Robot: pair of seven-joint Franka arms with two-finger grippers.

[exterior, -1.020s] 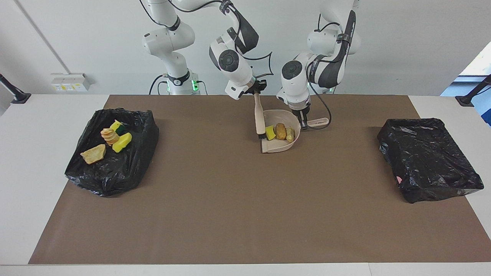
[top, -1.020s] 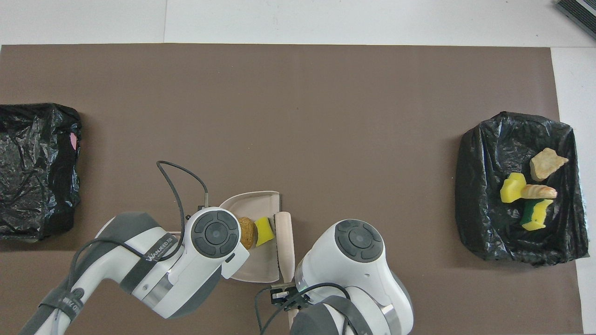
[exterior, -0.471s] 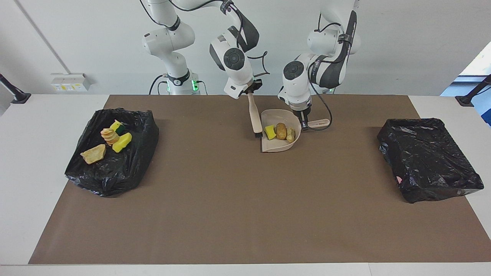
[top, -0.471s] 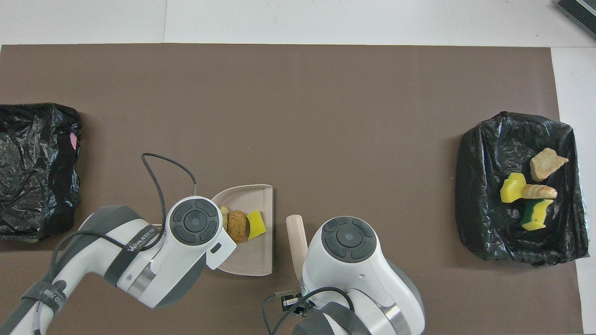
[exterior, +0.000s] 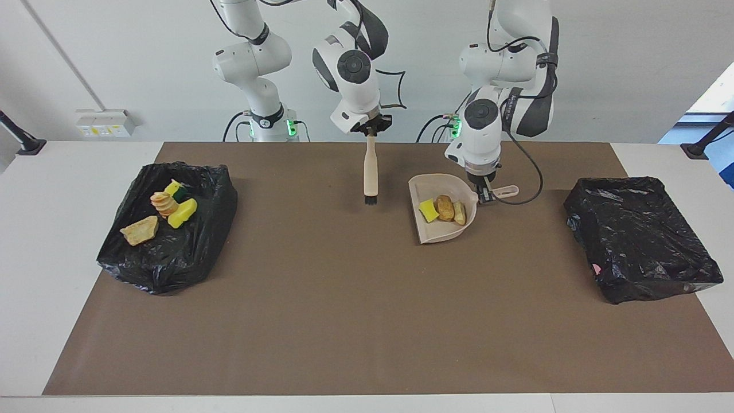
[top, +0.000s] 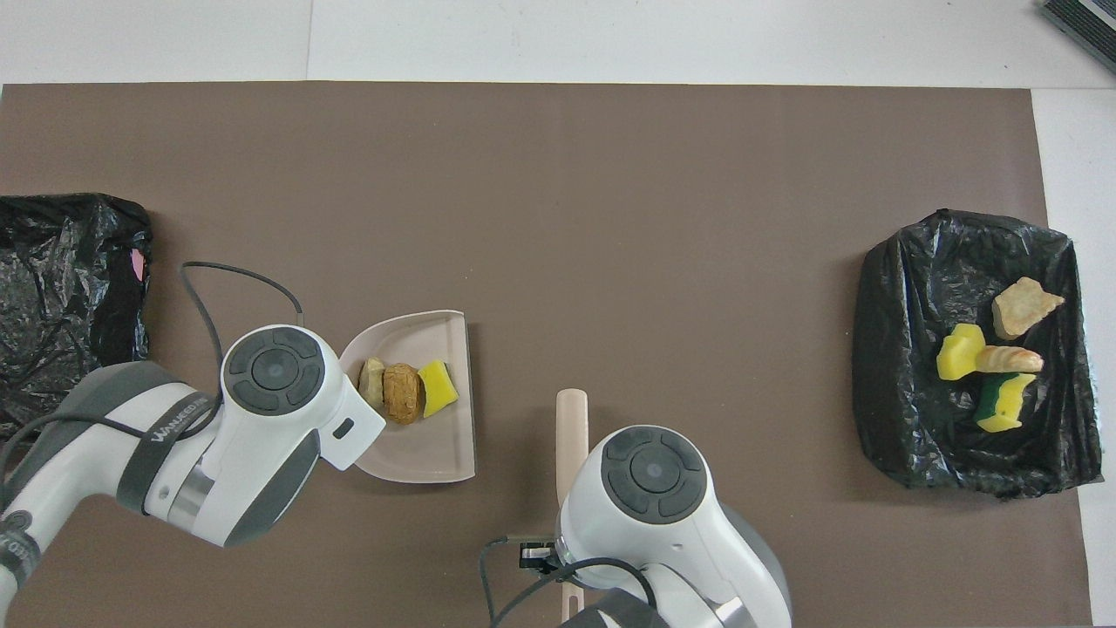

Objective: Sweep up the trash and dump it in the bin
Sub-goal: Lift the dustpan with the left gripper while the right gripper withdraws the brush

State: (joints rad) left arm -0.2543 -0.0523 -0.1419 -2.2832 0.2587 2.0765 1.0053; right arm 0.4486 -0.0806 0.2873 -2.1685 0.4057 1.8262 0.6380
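My left gripper is shut on the handle of the beige dustpan, which is low over the mat's middle, toward the left arm's end. Three trash scraps lie in it: yellow, brown and tan. They also show in the overhead view, in the dustpan. My right gripper is shut on the beige brush, which is held roughly level with its black bristles down, beside the dustpan. The brush handle shows in the overhead view.
A bin lined with a black bag sits toward the right arm's end and holds several more scraps; it also shows in the overhead view. A second black-lined bin sits toward the left arm's end.
My left gripper has carried the dustpan with its three scraps toward the left arm's end. My right gripper has drawn the brush away from the dustpan and turned it a little.
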